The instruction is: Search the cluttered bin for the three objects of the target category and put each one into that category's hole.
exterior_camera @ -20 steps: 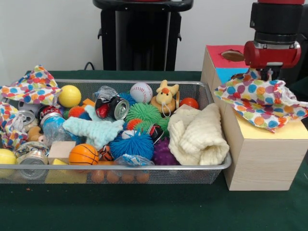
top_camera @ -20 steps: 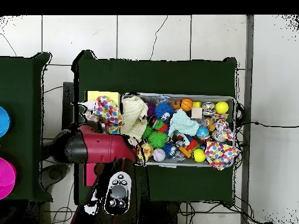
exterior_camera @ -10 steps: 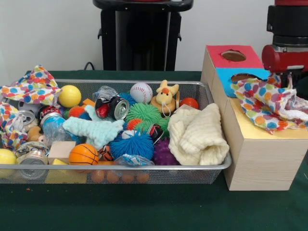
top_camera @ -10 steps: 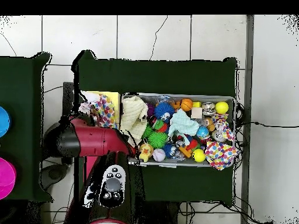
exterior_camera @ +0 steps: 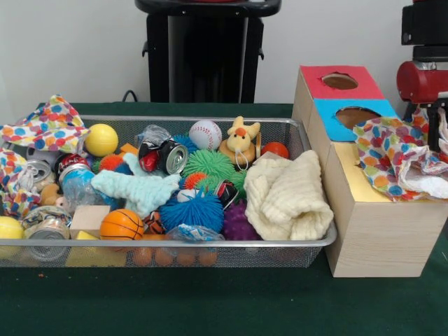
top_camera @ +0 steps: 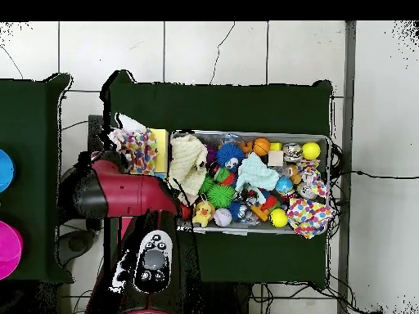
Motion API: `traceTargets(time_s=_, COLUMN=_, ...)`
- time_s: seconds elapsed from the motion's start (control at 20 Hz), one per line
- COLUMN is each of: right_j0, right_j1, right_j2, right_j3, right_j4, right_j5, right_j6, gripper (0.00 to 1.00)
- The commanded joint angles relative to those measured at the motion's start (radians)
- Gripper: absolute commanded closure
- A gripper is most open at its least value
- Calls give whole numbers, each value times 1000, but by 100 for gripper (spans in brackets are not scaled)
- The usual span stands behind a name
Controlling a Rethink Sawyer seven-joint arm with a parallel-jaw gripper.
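A polka-dot cloth (exterior_camera: 392, 150) hangs over the right end of the wooden sorting box (exterior_camera: 371, 231), covering most of its yellow top. My gripper (exterior_camera: 437, 129) is at the right edge, shut on this cloth, its tips mostly hidden by the fabric. The overhead view shows the cloth (top_camera: 137, 149) beyond the red arm (top_camera: 123, 192). The box's red hole (exterior_camera: 339, 80) and blue hole (exterior_camera: 357, 115) are uncovered. In the wire bin (exterior_camera: 175, 243) lie a cream cloth (exterior_camera: 290, 196), a light blue cloth (exterior_camera: 136, 189) and another polka-dot cloth (exterior_camera: 45, 126).
The bin also holds balls, spiky toys, crushed cans (exterior_camera: 171, 157), a plush rabbit (exterior_camera: 240, 140) and wooden blocks. The box stands right against the bin's right end. In the overhead view, blue (top_camera: 4, 170) and magenta (top_camera: 6, 249) discs sit on a side table.
The arm has carried the polka-dot cloth rightward along the box, from over the blue section to the yellow end. The blue hole is now uncovered.
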Motion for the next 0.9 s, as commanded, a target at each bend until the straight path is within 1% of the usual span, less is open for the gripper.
traceTargets(time_s=0.05, right_j0=-45, right_j1=-12, right_j2=77, right_j3=-11, right_j4=3, right_j5=30, right_j6=160, gripper=100)
traceTargets(time_s=0.1, right_j0=-55, right_j1=-8, right_j2=76, right_j3=-33, right_j4=4, right_j5=44, right_j6=149, gripper=100)
traceTargets(time_s=0.15, right_j0=-60, right_j1=-11, right_j2=79, right_j3=-26, right_j4=-2, right_j5=36, right_j6=146, gripper=100)
traceTargets(time_s=0.2, right_j0=-67, right_j1=-13, right_j2=76, right_j3=-36, right_j4=-5, right_j5=38, right_j6=139, gripper=100)
traceTargets(time_s=0.3, right_j0=-81, right_j1=-16, right_j2=83, right_j3=-25, right_j4=-14, right_j5=21, right_j6=134, gripper=100)
traceTargets(time_s=0.45, right_j0=-106, right_j1=-13, right_j2=115, right_j3=16, right_j4=-26, right_j5=-41, right_j6=148, gripper=100)
traceTargets(time_s=0.5, right_j0=-117, right_j1=-9, right_j2=121, right_j3=17, right_j4=-29, right_j5=-50, right_j6=147, gripper=100)
traceTargets(time_s=0.6, right_j0=-124, right_j1=-4, right_j2=126, right_j3=31, right_j4=-29, right_j5=-84, right_j6=168, gripper=100)
traceTargets(time_s=0.9, right_j0=-138, right_j1=11, right_j2=134, right_j3=56, right_j4=-34, right_j5=-144, right_j6=192, gripper=100)
